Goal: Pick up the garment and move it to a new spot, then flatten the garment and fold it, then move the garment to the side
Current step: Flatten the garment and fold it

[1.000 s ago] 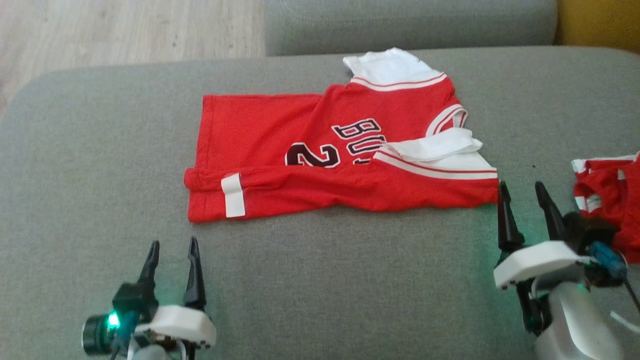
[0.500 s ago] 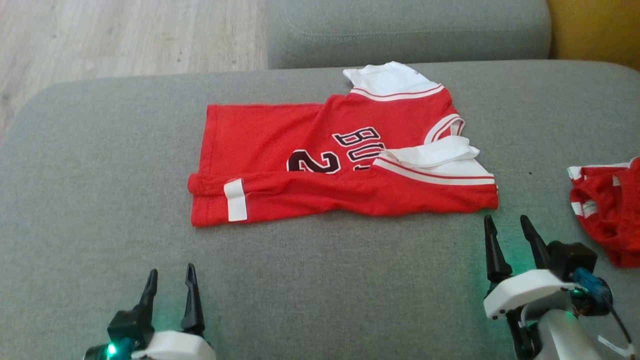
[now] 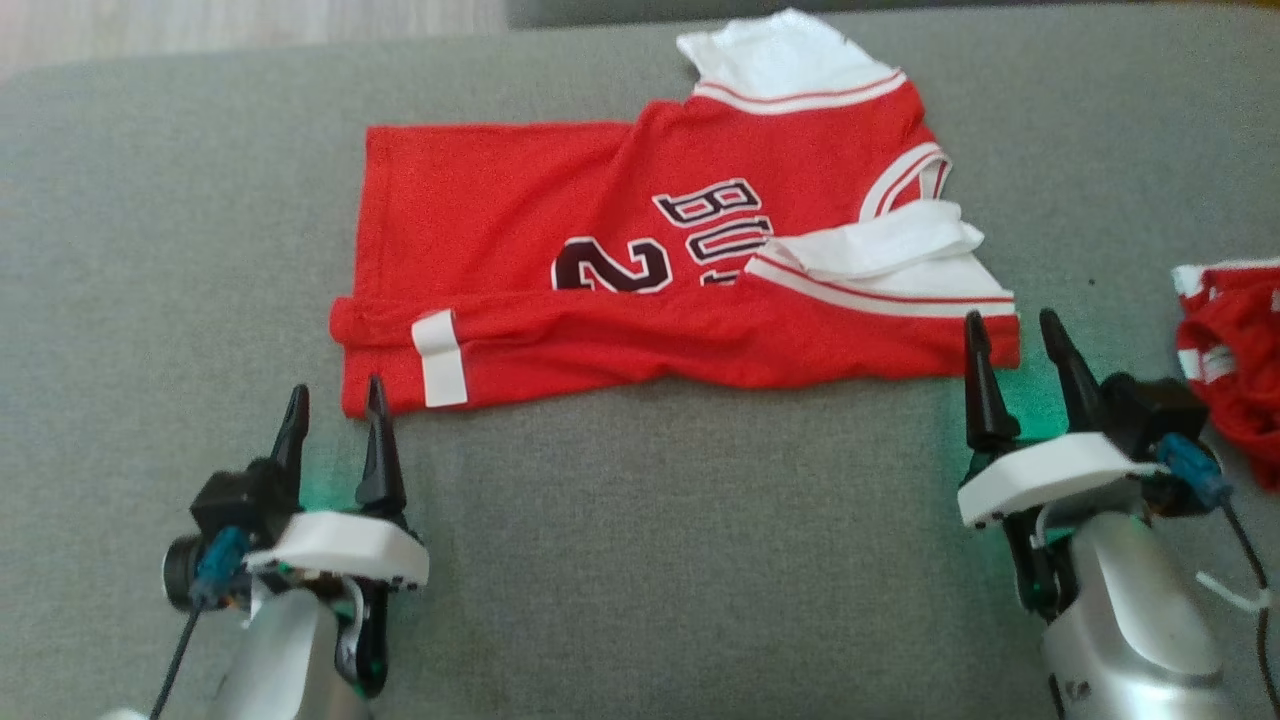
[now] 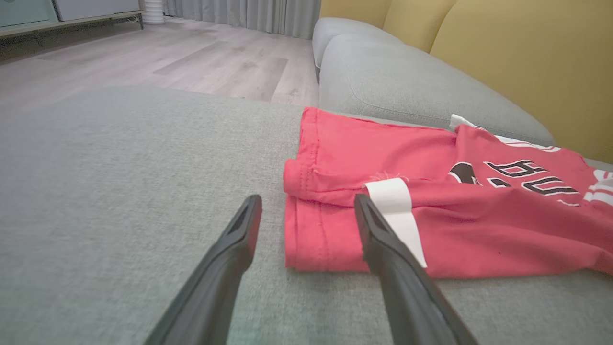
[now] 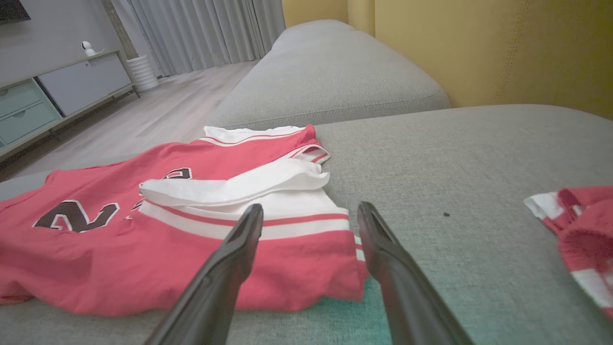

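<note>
**Item 1: garment.** Red jersey [image 3: 640, 250] [image 4: 431, 206] [image 5: 167, 230] with white sleeves and dark lettering. It lies flat on the grey sofa cushion [image 3: 640, 560], toward the far edge and about midway between the cushion's left and right edges. The near long side is folded up over the body and covers part of the number and letters. A white label [image 3: 438, 358] [image 4: 395, 206] wraps over that fold close to the hem.

**Item 2: my left jaws.** Released, spread wide, grasping nothing. They stand at the jersey's near hem corner. In my left wrist view one jaw is over bare cushion and the other is over the red fabric beside the white label. I cannot tell whether either tip touches the cloth.

**Item 3: my right jaws.** Released, spread wide, empty. They stand at the jersey's near sleeve-end corner. In my right wrist view one jaw is over the red fabric below the white sleeve band and the other is over bare cushion.

**Item 4: second cloth.** A crumpled red-and-white piece [image 3: 1235, 370] [image 5: 579, 230] at the cushion's right edge, apart from the jersey.

**Item 5: surroundings.** Another grey cushion [image 4: 407, 81] [image 5: 325, 72] lies beyond the far edge, with a yellow backrest [image 4: 527, 57] [image 5: 479, 48] behind it. There is also a pale wooden floor [image 4: 167, 57], grey curtains [image 5: 201, 33] and a low cabinet [image 5: 57, 91].
</note>
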`<state>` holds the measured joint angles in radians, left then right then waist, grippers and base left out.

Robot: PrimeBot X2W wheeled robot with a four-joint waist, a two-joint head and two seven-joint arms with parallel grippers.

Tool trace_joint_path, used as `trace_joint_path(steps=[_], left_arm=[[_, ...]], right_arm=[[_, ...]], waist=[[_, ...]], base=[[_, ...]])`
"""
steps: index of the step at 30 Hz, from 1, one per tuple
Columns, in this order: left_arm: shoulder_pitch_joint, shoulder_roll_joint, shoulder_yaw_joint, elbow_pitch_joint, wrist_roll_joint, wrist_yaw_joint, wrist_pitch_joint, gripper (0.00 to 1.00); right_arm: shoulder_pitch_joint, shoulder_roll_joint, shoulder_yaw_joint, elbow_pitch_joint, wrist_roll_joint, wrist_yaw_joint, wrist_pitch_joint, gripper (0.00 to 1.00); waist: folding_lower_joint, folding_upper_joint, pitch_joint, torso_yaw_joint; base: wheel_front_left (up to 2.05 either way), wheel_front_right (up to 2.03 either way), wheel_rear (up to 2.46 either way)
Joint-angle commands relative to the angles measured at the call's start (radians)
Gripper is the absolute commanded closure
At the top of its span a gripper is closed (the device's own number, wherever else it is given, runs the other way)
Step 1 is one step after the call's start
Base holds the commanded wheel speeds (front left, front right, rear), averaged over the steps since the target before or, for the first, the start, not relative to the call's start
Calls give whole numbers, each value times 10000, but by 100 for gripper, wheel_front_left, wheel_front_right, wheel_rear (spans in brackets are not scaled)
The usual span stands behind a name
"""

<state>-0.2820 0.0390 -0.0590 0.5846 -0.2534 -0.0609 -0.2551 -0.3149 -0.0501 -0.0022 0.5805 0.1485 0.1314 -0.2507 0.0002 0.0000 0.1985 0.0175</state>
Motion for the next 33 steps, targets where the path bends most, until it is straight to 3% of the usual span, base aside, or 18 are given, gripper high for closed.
trace_joint_path(steps=[1,12,13,14,15,21,22,23,25,29,33], left_arm=[[-452,113,385,-106,23,-71,-67,0],[-1107,112,87,1410,-323,-166,-67,0],[-1145,112,-37,1580,-354,-178,-67,6],[-1194,112,-138,1693,-383,-201,-67,65],[-1239,112,-216,1745,-441,-234,-67,100],[-1367,112,-522,1772,-609,-341,-67,100],[-1380,112,-551,1754,-631,-351,-67,100],[-1380,112,-551,1754,-631,-351,-67,100],[-1391,112,-611,1712,-670,-371,-67,100],[-1292,112,-549,1287,-743,-390,-67,100],[-1062,112,-191,202,-782,-397,-67,100]], right_arm=[[-381,-2,286,-346,-1,-7,-110,0],[-915,-2,-45,-46,-465,-7,-110,0],[-948,-2,-114,20,-499,-7,-110,0],[-974,-1,-174,89,-539,-7,-110,0],[-998,-1,-216,168,-546,-7,-110,0],[-1183,-1,-157,947,-407,-7,-110,0],[-1226,-1,-97,1155,-355,-7,-110,7],[-1226,-1,-97,1155,-355,-7,-110,7],[-1321,-1,93,1642,-218,-7,-110,100],[-1433,-1,164,1825,92,-7,-110,100],[-1319,-1,-64,1254,644,-7,-110,100]], waist=[[-2,0,495,-146],[-2,0,1179,-199],[-2,0,1210,-183],[-2,0,1240,-163],[-2,0,1271,-144],[-2,0,1421,2],[-2,0,1436,27],[-2,0,1436,27],[-2,0,1450,78],[-2,0,1340,128],[-2,0,802,214]], base=[[0,0,0],[0,0,0],[0,0,0],[0,0,0],[0,0,0],[0,0,0],[0,0,0],[0,0,0],[0,0,0],[0,0,0],[0,0,0]])
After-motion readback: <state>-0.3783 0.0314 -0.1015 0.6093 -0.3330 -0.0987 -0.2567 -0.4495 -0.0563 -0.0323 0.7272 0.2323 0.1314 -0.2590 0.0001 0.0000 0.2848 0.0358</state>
